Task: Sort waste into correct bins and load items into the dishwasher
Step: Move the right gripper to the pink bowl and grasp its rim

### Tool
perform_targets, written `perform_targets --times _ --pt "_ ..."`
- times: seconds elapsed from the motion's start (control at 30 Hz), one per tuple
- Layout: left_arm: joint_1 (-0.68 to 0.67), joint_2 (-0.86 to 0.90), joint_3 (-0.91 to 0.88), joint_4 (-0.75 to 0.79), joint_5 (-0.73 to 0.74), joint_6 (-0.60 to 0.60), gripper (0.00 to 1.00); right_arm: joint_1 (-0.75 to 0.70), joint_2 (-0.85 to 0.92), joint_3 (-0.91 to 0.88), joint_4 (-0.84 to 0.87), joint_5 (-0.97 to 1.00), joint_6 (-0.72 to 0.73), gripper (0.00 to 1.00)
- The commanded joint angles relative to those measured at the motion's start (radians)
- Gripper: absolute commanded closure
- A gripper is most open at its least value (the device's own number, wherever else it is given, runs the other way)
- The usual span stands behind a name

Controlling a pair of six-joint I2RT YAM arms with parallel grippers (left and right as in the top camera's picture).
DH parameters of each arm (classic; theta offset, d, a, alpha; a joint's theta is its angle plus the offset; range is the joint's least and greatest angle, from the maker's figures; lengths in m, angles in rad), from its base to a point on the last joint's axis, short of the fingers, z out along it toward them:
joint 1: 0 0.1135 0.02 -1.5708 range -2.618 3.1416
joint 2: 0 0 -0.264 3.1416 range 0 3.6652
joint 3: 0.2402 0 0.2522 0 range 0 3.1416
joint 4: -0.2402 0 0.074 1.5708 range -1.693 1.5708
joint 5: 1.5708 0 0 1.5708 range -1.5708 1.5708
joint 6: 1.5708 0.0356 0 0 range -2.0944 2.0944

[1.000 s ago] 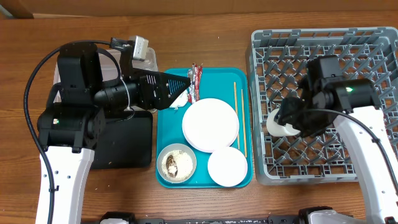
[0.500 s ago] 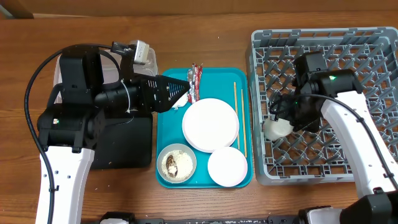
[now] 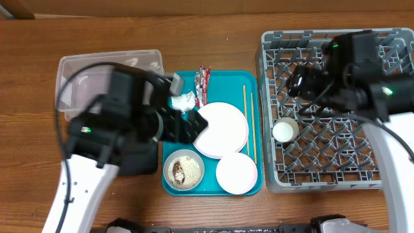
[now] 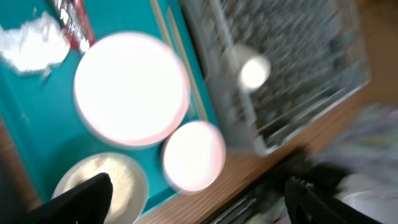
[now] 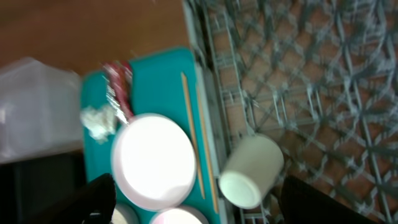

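Note:
The small white cup (image 3: 285, 130) stands in the grey dish rack (image 3: 323, 184), also in the right wrist view (image 5: 249, 171). My right gripper (image 3: 299, 84) hangs open and empty above the rack, behind the cup. My left gripper (image 3: 194, 128) is open and empty over the left edge of the pink plate (image 3: 225, 128). On the teal tray (image 3: 226, 81) lie the tissue (image 3: 183, 101), the snack wrapper (image 3: 202, 84), the chopsticks (image 3: 249, 116), the pink bowl (image 3: 237, 173) and the grey-rimmed bowl (image 3: 184, 169) holding food scraps.
The clear tub (image 3: 84, 71) stands at the back left. The black tray (image 3: 139, 165) in front of it is mostly hidden under my left arm. The rack fills the right side, close beside the teal tray's right edge.
My right gripper has let go of the cup, left it in the rack, and risen toward the back. My left arm has swung from the tissue toward the front, over the plate's left edge.

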Motion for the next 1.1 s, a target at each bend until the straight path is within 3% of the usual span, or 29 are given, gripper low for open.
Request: perform_targets --times 0.0,0.2,0.3,0.47,0.6,0.77,0.93,1.07 --pt "-0.184 0.008 -0.011 -0.036 -0.352 -0.052 0.1 0.003 -0.059 0.052 0.03 -0.006 0.029 0.11" --pt "-0.425 0.083 -0.086 -0.053 -0.505 -0.219 0.12 0.003 -0.075 0.052 0.024 -0.007 0.047 0.11" --pt "-0.463 0.133 -0.116 -0.046 -0.51 -0.286 0.17 0.005 -0.075 0.052 -0.017 -0.048 -0.029 0.12" --pt "-0.451 0.134 -0.098 -0.006 -0.536 -0.301 0.16 0.031 -0.053 0.034 -0.151 -0.175 -0.155 0.21" --pt "-0.379 0.101 0.023 -0.07 -0.64 -0.301 0.11 0.154 -0.042 -0.061 -0.191 -0.175 -0.169 0.22" --pt "-0.21 0.052 0.243 -0.174 -0.68 -0.301 0.0 0.356 -0.042 -0.254 -0.085 -0.151 -0.108 0.21" --pt "0.001 -0.003 0.422 -0.257 -0.68 -0.301 0.0 0.46 -0.03 -0.448 0.043 -0.013 -0.037 0.21" --pt "0.117 -0.053 0.455 -0.263 -0.68 -0.301 0.0 0.468 -0.005 -0.544 0.136 0.002 -0.036 0.21"
